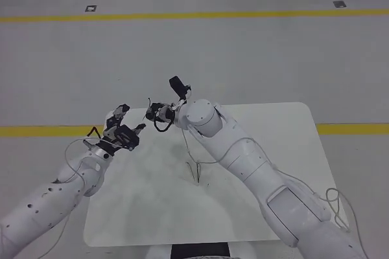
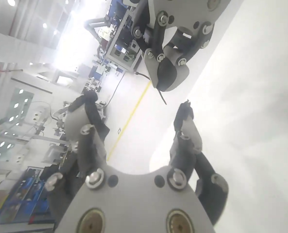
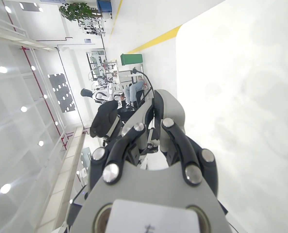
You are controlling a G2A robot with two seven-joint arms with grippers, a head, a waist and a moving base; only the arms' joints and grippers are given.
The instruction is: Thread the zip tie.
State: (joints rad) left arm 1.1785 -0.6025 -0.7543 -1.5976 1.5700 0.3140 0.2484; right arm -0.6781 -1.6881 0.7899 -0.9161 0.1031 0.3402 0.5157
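My right gripper [image 1: 150,115] hangs over the table's far left corner, shut on a black zip tie [image 1: 161,125]. In the left wrist view the tie's pointed tip [image 2: 162,97] sticks out below the right gripper's [image 2: 163,83] closed fingers. In the right wrist view the strap [image 3: 147,81] arcs away from my right gripper [image 3: 156,106] to its free end. My left gripper [image 1: 131,118] faces it from the left, open and holding nothing. Its two fingers [image 2: 186,113] stand wide apart just short of the tie's tip, not touching it.
The white table [image 1: 279,162] has a rounded far-left corner right below both grippers. Several spare black zip ties [image 1: 196,172] lie near the table's middle. A thin white cable [image 1: 189,150] hangs from the right arm above them.
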